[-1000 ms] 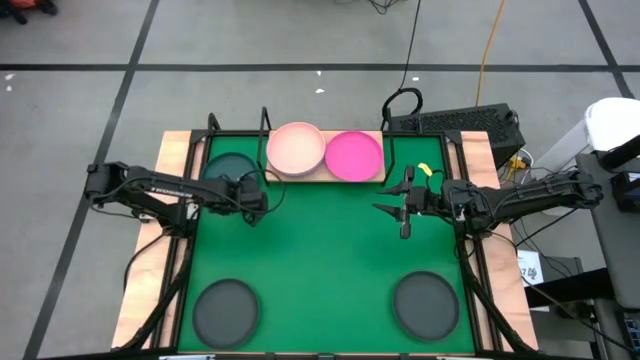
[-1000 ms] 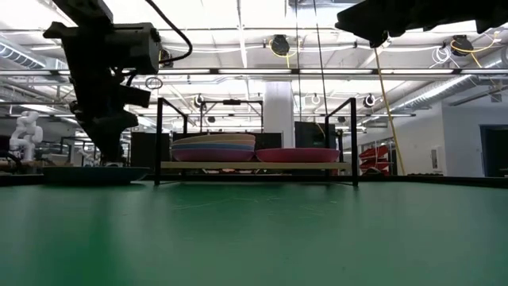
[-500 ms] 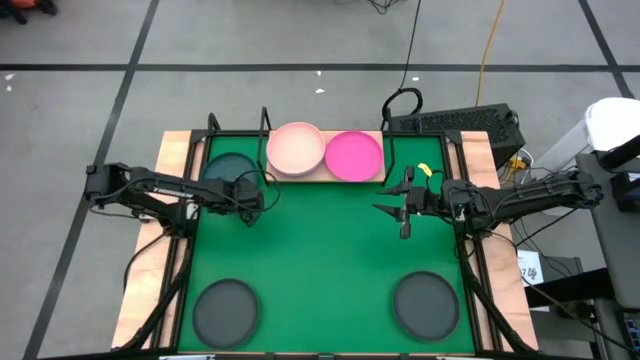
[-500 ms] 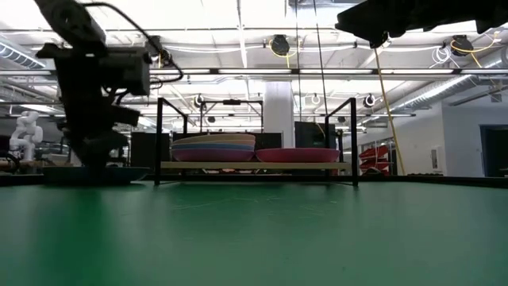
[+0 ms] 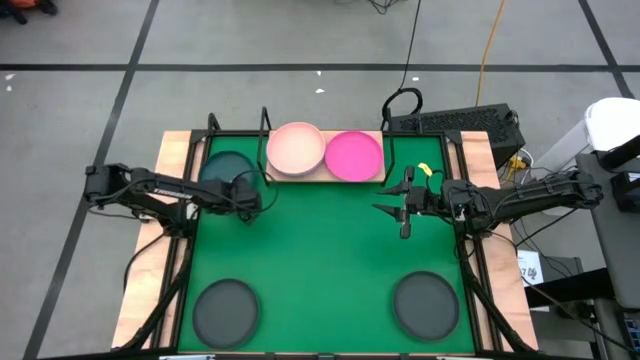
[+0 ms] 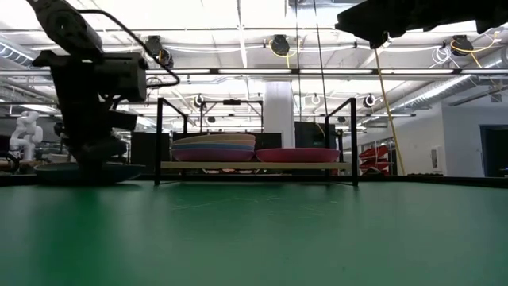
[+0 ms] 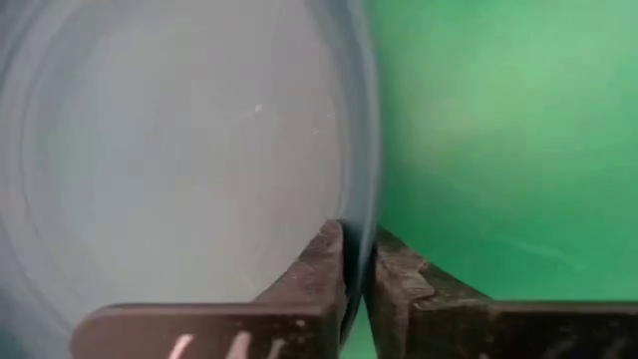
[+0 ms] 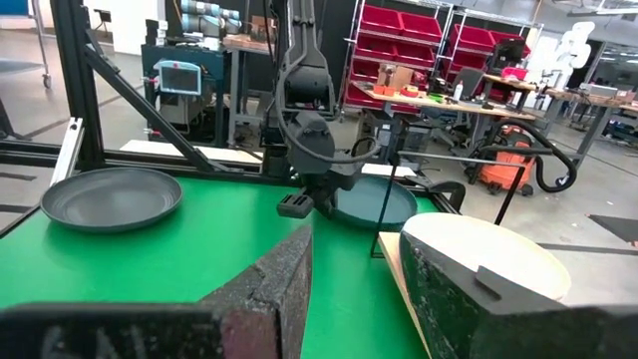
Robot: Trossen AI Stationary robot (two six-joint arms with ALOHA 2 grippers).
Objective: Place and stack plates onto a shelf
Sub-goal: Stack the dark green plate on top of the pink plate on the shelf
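pinching the dark teal plate [image 7: 179, 150] rim between left gripper [image 7: 357, 261] fingers for lifting toward the shelf [image 6: 254, 165] beside it, right gripper [image 5: 402, 212] idling unclenched, well apart.

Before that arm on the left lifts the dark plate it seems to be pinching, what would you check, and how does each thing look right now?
1. Grip on the rim: ok. The left gripper has its fingers closed on the edge of the dark teal plate.
2. Plate off the mat: not ok yet; in the low view it rests on the green mat.
3. Room on the shelf: ok. The magenta plate lies alone, beside the stack topped by the light pink plate.
4. Right gripper out of the path: ok, open, above the mat to the right.
5. Grip firmness: cannot tell.
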